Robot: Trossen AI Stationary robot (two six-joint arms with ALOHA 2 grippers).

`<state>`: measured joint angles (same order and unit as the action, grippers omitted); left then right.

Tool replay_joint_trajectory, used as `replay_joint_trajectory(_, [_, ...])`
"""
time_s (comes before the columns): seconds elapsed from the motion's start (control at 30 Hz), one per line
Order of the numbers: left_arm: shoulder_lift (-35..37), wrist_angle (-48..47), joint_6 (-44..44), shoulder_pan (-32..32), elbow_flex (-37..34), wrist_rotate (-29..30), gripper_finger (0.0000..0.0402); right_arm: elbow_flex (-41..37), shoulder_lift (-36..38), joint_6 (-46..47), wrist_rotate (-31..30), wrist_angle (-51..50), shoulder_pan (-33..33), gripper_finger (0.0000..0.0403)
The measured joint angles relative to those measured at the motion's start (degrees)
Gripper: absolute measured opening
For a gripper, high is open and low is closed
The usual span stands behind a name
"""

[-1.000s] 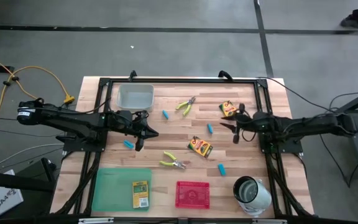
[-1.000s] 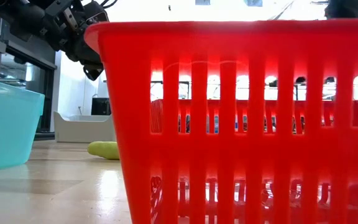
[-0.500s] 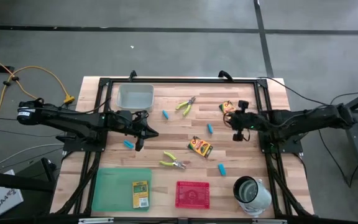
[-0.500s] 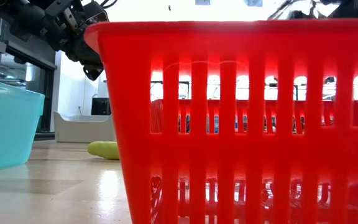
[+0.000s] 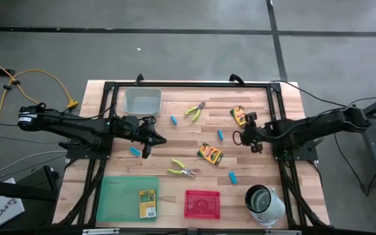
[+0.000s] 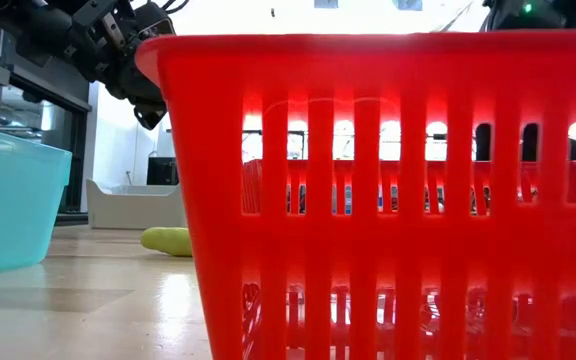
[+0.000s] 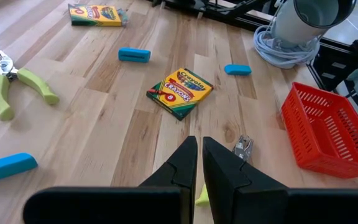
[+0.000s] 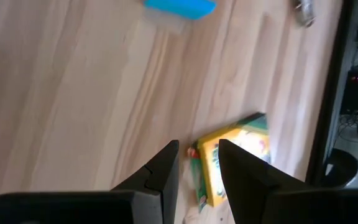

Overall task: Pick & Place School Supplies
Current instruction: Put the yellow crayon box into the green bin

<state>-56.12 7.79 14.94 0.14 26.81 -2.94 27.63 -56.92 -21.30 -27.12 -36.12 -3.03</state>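
In the high view, one crayon box (image 5: 240, 115) lies near the far right, one (image 5: 210, 154) at mid-table, and one (image 5: 147, 203) in the green tray. Blue pieces (image 5: 173, 120), (image 5: 220, 134), (image 5: 134, 151), (image 5: 232, 177) and two pliers (image 5: 194, 111), (image 5: 183, 171) lie flat on the wood. My right gripper (image 5: 239, 138) hovers open just nearside of the far-right box, which shows between its fingers in the right wrist view (image 8: 235, 155). My left gripper (image 5: 154, 139) hangs shut over the table's left half, above bare wood (image 7: 199, 155).
A clear tray (image 5: 141, 101) stands at the far left, a green tray (image 5: 119, 196) and a red basket (image 5: 202, 203) along the near edge, and a white-and-metal cup (image 5: 264, 201) at the near right. The red basket (image 6: 388, 200) fills the low view.
My right gripper has turned about its wrist and shifted slightly toward the table's right and near side, staying open beside the far-right crayon box. The objects on the table have kept their places.
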Motion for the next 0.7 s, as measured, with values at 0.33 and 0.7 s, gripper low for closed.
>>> replay_joint_trajectory(0.33, [0.00, 0.00, 0.00, 0.00, 0.00, 0.00, 0.0024, -2.05, -6.62, -1.50, -1.72, 2.65, 0.02, 0.0104])
replay_joint_trajectory(0.7, [0.00, 0.00, -1.20, 0.00, 0.00, 0.00, 0.0024, -2.09, -18.64, 0.39, -9.71, 9.72, 0.02, 0.0104])
